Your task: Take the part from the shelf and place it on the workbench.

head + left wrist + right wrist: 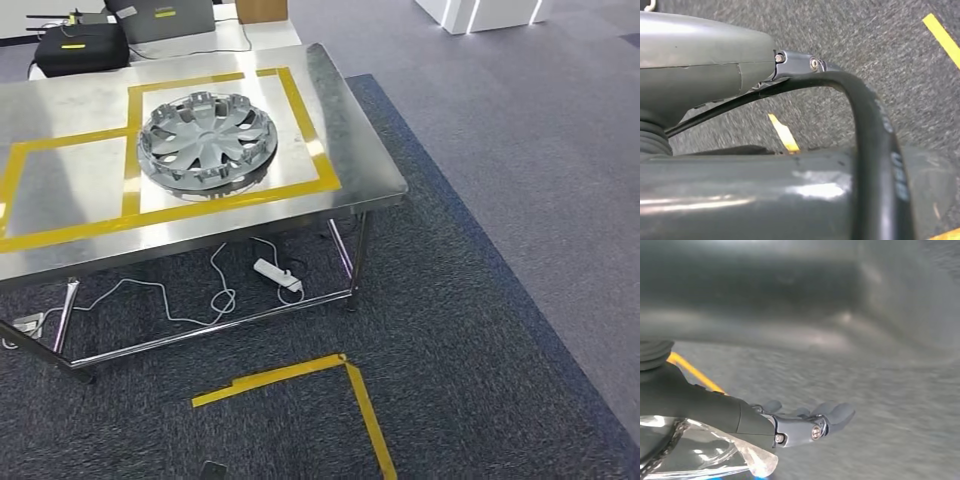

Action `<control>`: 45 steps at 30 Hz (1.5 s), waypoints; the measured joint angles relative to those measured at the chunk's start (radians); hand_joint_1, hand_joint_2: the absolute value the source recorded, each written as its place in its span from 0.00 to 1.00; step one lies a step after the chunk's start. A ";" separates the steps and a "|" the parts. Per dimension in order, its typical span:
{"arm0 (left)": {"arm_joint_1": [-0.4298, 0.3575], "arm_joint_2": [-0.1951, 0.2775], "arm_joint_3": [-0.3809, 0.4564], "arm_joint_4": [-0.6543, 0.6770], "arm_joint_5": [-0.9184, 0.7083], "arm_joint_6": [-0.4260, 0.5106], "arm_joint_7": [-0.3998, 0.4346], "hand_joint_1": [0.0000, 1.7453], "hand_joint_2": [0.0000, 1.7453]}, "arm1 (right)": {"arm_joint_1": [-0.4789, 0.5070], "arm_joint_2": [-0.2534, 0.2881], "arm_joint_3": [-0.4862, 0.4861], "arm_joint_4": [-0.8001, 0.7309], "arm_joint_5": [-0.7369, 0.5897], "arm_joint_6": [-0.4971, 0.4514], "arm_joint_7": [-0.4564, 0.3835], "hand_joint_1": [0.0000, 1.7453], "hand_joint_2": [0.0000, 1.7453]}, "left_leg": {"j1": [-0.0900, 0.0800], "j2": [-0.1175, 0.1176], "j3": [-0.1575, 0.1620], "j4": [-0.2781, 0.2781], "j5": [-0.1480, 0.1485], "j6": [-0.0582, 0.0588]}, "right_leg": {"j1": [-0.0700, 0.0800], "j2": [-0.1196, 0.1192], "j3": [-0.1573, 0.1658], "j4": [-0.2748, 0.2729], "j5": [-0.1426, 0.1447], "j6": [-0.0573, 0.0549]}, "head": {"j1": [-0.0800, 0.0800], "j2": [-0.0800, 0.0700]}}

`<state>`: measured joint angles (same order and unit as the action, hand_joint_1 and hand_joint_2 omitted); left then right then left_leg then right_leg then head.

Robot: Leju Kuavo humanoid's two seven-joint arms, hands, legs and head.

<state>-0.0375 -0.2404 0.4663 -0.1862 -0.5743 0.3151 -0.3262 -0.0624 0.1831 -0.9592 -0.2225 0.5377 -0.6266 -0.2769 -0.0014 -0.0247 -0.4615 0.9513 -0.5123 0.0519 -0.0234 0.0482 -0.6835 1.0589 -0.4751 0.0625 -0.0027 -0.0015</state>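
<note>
Both robot hands hung over grey carpet: the right robot hand held nothing, fingers stretched out; the left robot hand showed too little to judge. A silver hubcap lay on the steel table, inside the right yellow-taped box.

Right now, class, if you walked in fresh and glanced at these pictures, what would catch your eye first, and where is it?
First, the grey plastic spoked wheel cover lying flat on the shiny steel workbench, inside a square of yellow tape. Next, the white power strip and its looping cable on the dark carpet under the bench. Nearer the camera, a yellow tape corner marks the floor.
</note>
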 joint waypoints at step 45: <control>0.012 0.004 0.066 0.000 0.050 0.008 -0.008 0.00 0.00 | 0.000 0.019 0.065 0.009 0.130 0.096 -0.016 0.00 0.00 | 0.001 0.089 -0.132 0.126 0.002 -0.053 | 0.021 -0.078 0.169 -0.078 -0.030 -0.064 | 0.010 0.000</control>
<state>-0.0256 -0.2366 0.5319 -0.1865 -0.5239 0.3235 -0.3339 -0.0629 0.2025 -0.8947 -0.2132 0.6676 -0.5305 -0.2930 -0.0007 0.0639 -0.5936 1.0774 -0.5101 -0.0013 -0.0019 -0.0296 -0.5146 0.9807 -0.5046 -0.0010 0.0069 -0.0015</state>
